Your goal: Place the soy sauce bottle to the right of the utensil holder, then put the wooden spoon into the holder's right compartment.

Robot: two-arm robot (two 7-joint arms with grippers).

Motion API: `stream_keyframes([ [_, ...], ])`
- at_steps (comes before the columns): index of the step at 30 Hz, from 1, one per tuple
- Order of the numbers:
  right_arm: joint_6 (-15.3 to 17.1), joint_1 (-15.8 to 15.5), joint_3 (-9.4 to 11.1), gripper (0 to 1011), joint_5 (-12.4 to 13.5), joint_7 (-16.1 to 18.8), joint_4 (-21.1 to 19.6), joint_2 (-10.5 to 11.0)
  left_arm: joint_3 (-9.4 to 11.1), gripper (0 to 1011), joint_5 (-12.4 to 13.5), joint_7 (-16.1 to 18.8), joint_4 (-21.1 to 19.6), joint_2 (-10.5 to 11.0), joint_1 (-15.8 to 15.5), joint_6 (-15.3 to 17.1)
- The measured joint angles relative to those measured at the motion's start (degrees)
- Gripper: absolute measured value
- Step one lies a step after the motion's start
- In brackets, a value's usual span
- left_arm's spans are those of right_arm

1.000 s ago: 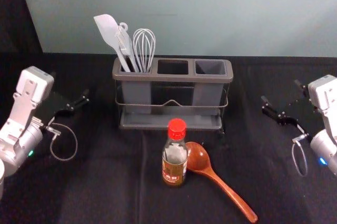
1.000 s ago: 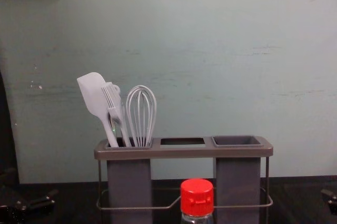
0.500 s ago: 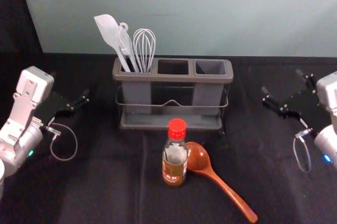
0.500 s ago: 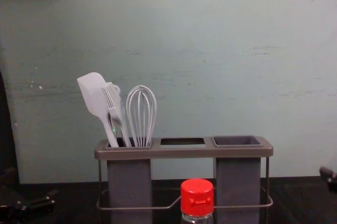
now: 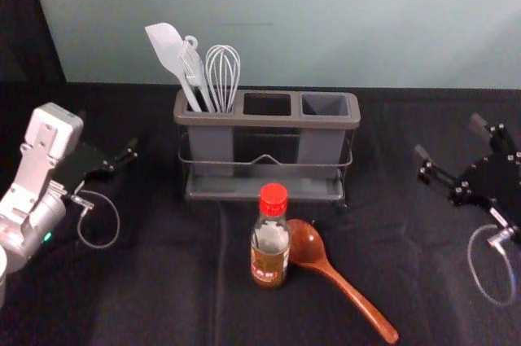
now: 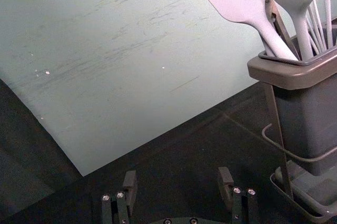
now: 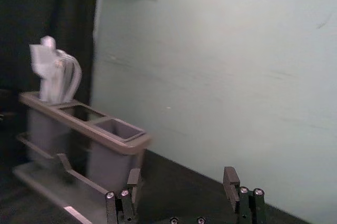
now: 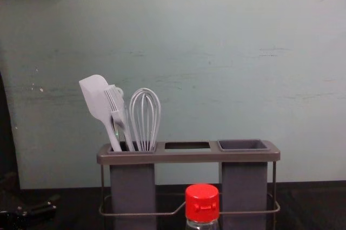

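Holder [image 5: 267, 119] stands at the back, its right compartment [image 5: 326, 105] open upward for easy insertion. Right gripper [image 5: 449, 137], at right, is spread and empty, likely for grasping; left gripper [image 6: 177, 174], equally spread and empty, sits at left. Spoon [image 5: 352, 295] lies frontward, beside the upright bottle [image 5: 269, 258], probably why that goes first.

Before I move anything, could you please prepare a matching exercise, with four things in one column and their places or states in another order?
1. soy sauce bottle
2. wooden spoon
3. whisk
4. right gripper

A. in the left side of the utensil holder
B. lying down, reddish-brown
C. open, to the right of the holder
D. upright, with a red cap

Right pairs: 1-D, 2-B, 3-A, 4-C
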Motion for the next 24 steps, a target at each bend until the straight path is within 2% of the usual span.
stream_keyframes([
  [1,-0.86,-1.83,0.82,1002,1.61,1.45,-1.05,0.86,0.0,1005,0.0,0.0,0.0,0.0,0.0,0.0],
  [6,-2.67,-6.15,2.92,1002,5.87,5.52,-2.95,3.18,0.0,1005,0.0,0.0,0.0,0.0,0.0,0.0],
  [11,-2.58,-9.63,4.76,1003,9.87,9.82,-4.31,5.75,0.0,1005,0.0,0.0,0.0,0.0,0.0,0.0],
  [18,0.45,-10.79,4.96,1002,11.13,14.05,-5.97,8.18,0.0,1005,0.0,0.0,0.0,0.0,0.0,0.0],
  [24,3.12,-9.05,3.21,1002,10.3,16.46,-6.05,8.06,0.0,1005,0.0,0.0,0.0,0.01,0.0,0.0],
])
